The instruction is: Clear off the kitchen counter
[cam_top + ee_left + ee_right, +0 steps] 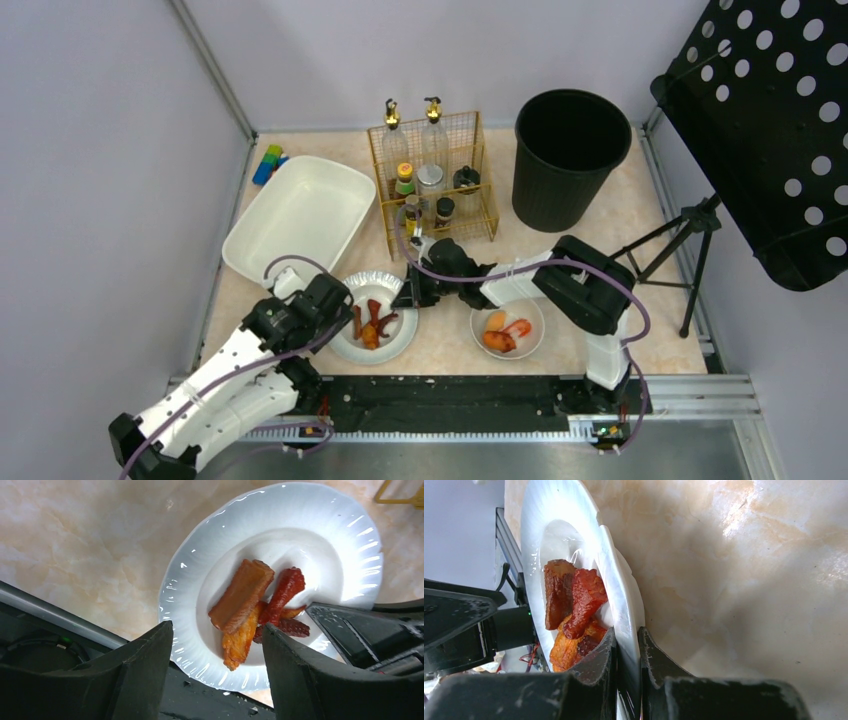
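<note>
A white plate (396, 350) of brown and red food pieces (370, 325) sits on the beige marbled kitchen counter (445, 355) near its front edge. My right gripper (408, 292) is shut on the plate's right rim; in the right wrist view (626, 632) the jaws pinch the rim (624, 600) beside the food (571, 605). My left gripper (338, 312) is open at the plate's left side. In the left wrist view (217, 625) its fingers (145, 660) straddle the plate's near rim (200, 580), empty, with the food (250, 605) just beyond.
A white bowl (530, 345) with orange and red food sits right of the plate. A white oval tub (300, 215), a gold wire rack of bottles (435, 180) and a black bin (570, 155) stand behind. Coloured blocks (268, 163) lie far left; a tripod (690, 250) stands right.
</note>
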